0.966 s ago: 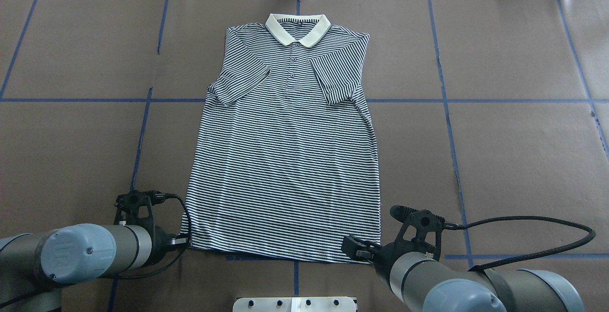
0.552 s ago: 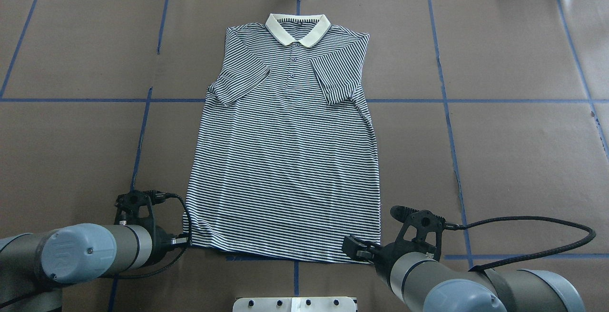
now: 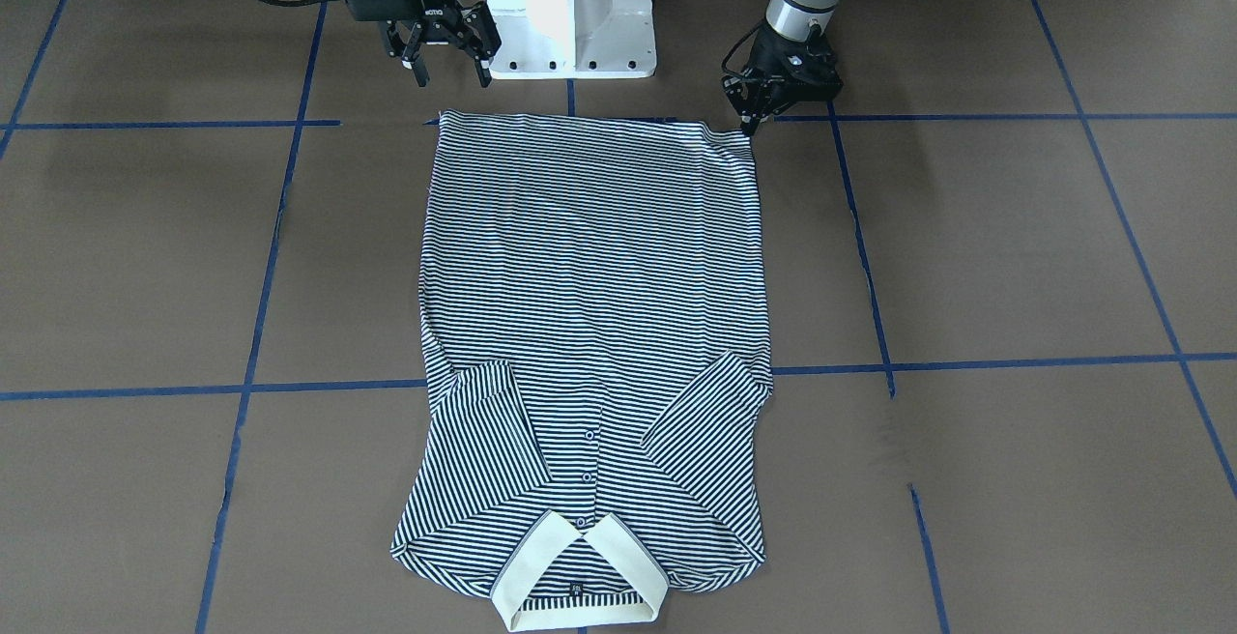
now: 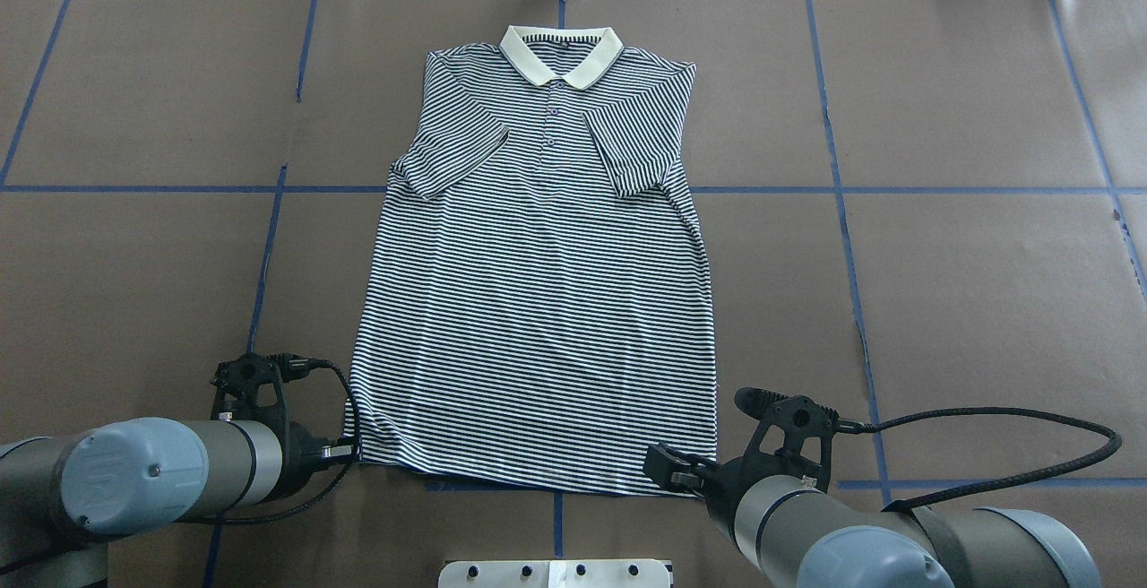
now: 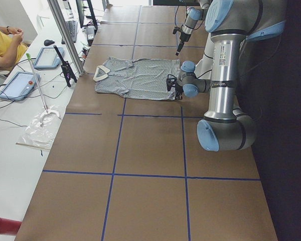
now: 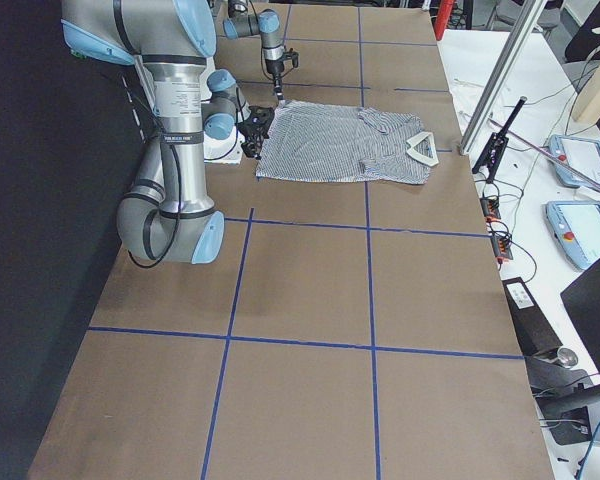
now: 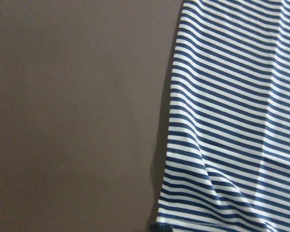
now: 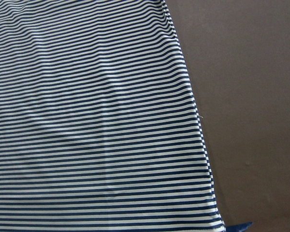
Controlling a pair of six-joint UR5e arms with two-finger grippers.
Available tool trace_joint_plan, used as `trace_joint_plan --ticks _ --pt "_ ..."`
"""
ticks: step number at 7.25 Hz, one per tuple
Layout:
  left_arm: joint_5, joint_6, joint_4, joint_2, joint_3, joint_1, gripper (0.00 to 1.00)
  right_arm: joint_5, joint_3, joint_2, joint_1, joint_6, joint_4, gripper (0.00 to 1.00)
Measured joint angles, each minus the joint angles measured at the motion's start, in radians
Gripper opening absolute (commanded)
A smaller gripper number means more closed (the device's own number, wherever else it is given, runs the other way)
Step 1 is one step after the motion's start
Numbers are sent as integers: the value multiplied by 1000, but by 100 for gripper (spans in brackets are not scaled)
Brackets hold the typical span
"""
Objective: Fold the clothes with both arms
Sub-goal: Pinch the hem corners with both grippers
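navy-and-white striped polo shirt [image 4: 538, 301], cream collar [image 4: 562, 55], brown table [image 4: 968, 301], seemingly blue tape lines [image 4: 851, 283]

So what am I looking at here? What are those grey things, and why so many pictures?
Those are two robot arms, a left arm and a right arm, each ending in two black fingers for pinching. Their job is to fold the striped polo shirt. It lies flat on the brown table, collar away from the robot, sleeves folded in.

One camera looks over the robot's shoulders and one faces it from across the table. Two watch from the table's ends, and two sit on the wrists, showing the stripes up close.

The left fingers appear pinched on one hem corner. The right fingers are spread open near the other corner, holding nothing.
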Motion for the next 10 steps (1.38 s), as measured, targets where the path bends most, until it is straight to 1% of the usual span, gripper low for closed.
trace_joint_plan --ticks 1,3,4,7,8,9,10 --pt "-8 2 19 -1 -28 -2 0 -2 -9 0 -3 3 0 78" --pt "-32 3 71 -9 -67 -3 0 -39 -61 12 -29 64 -1 68" --pt "-36 3 79 -11 -70 -2 0 -55 -88 18 -43 99 -1 66" --pt "-38 1 83 -11 -71 -1 0 -78 -145 21 -65 155 0 65" --pt "-37 0 83 -9 -71 -1 0 -79 -150 21 -68 158 0 57" --pt "-36 -1 82 -9 -70 -1 0 -81 -152 20 -70 159 0 54" --pt "-35 -2 82 -8 -71 -1 0 -83 -153 19 -72 159 0 54"
